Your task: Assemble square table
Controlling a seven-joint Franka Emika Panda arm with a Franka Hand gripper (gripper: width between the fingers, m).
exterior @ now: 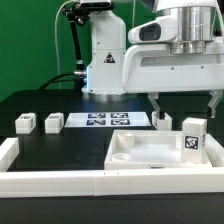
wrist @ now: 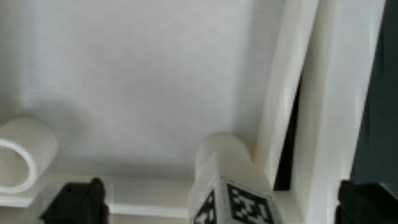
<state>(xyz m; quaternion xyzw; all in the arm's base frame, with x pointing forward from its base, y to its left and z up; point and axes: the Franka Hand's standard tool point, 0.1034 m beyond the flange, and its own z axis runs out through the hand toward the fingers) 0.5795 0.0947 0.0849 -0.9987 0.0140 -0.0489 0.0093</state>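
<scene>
The square table's white tray-like tabletop (exterior: 140,150) lies at the front on the exterior view's right. One tagged leg block (exterior: 193,135) stands upright at its right corner. My gripper (exterior: 185,110) hangs open just above that leg. In the wrist view the leg (wrist: 231,190) rises between my two dark fingertips (wrist: 80,205), with a wide gap on each side and no contact. The tabletop's floor (wrist: 160,90) and raised rim (wrist: 294,90) fill the wrist view, and a round socket (wrist: 25,155) shows at one side. Loose leg blocks (exterior: 25,123) (exterior: 53,123) (exterior: 163,120) lie on the black table.
The marker board (exterior: 105,121) lies flat behind the tabletop, in front of the robot base (exterior: 105,60). A long white border rail (exterior: 70,181) runs along the table's front edge and turns up the exterior view's left side (exterior: 8,150).
</scene>
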